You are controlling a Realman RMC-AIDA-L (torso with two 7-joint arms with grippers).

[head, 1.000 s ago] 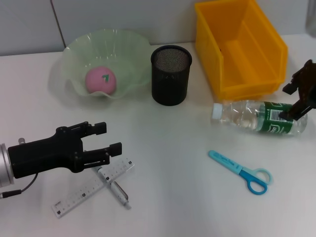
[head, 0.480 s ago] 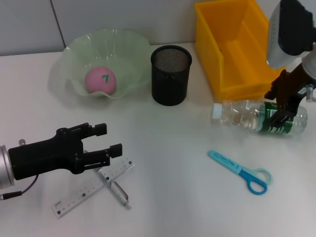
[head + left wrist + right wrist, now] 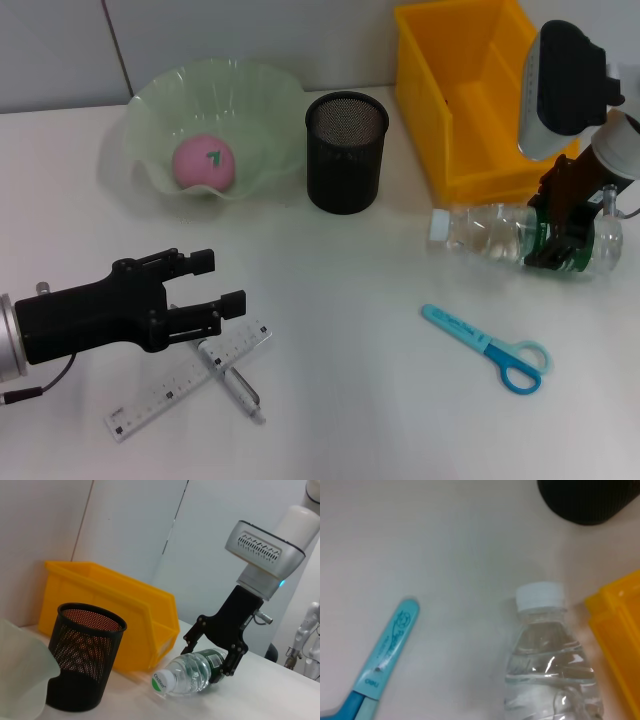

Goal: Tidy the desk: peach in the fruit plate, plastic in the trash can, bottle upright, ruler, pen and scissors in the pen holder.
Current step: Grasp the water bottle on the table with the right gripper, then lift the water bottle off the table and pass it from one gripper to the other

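Note:
A clear bottle point(image 3: 495, 235) with a green label lies on its side in front of the yellow bin, its white cap point(image 3: 540, 595) toward the pen holder. My right gripper point(image 3: 560, 246) hangs open over the labelled end, its fingers straddling the bottle point(image 3: 192, 672). The pink peach point(image 3: 205, 163) sits in the pale green fruit plate point(image 3: 150, 110). The black mesh pen holder point(image 3: 346, 150) stands empty. Blue scissors point(image 3: 490, 347) lie at the front right. My left gripper point(image 3: 222, 282) is open just above the ruler point(image 3: 165, 395) and the pen point(image 3: 238, 387), which cross. The plastic bottle is in view.
The yellow bin point(image 3: 485, 95), serving as the trash can, stands at the back right, close behind the bottle and the right arm. A wall runs along the table's far edge. The bin's corner point(image 3: 620, 625) is right beside the bottle.
My right arm has swung in from the right edge and come down over the bottle's labelled end. The left arm and all the objects have stayed put.

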